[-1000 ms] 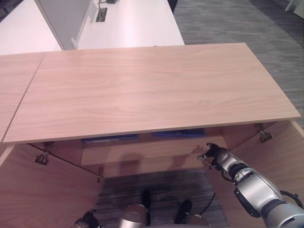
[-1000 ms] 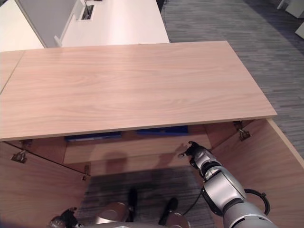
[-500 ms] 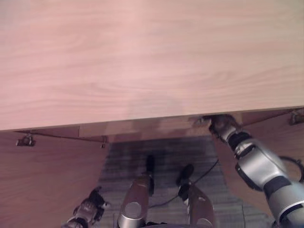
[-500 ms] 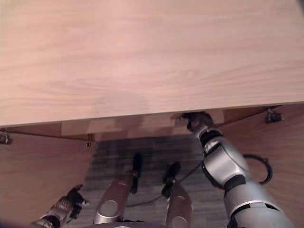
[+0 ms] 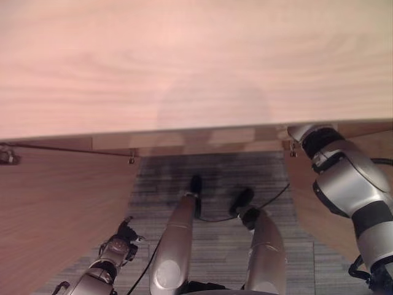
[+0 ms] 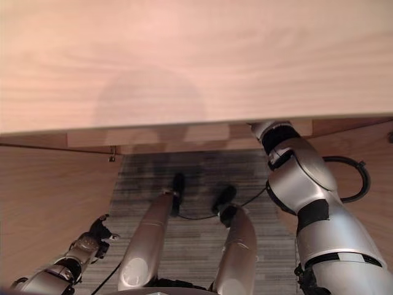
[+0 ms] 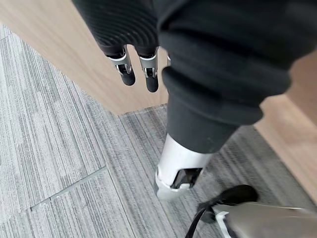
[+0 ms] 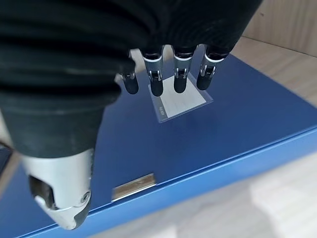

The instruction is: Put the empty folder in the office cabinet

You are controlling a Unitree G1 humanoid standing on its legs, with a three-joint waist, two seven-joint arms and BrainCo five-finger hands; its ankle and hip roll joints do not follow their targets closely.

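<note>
A blue folder (image 8: 237, 129) lies flat on the wooden cabinet shelf (image 8: 282, 57), with a clear label pocket (image 8: 184, 103) on its cover and a small metal plate (image 8: 133, 184) on its front edge. My right hand (image 8: 181, 74) hovers just above the cover with straight fingers, open and gripping nothing. In the eye views my right arm (image 5: 344, 184) reaches in under the cabinet top (image 5: 196, 61), which hides the hand. My left hand (image 5: 116, 249) hangs low beside the open left door (image 5: 55, 209), open with relaxed fingers (image 7: 138, 69).
The cabinet's wide wooden top spans the upper half of the eye views. The open right door (image 6: 368, 160) stands just behind my right arm. Grey carpet (image 5: 215, 178) lies between the two doors.
The camera has tipped down and come closer to the cabinet. My right hand has gone from the shelf's front edge in under the top. My left hand shows further up at the lower left.
</note>
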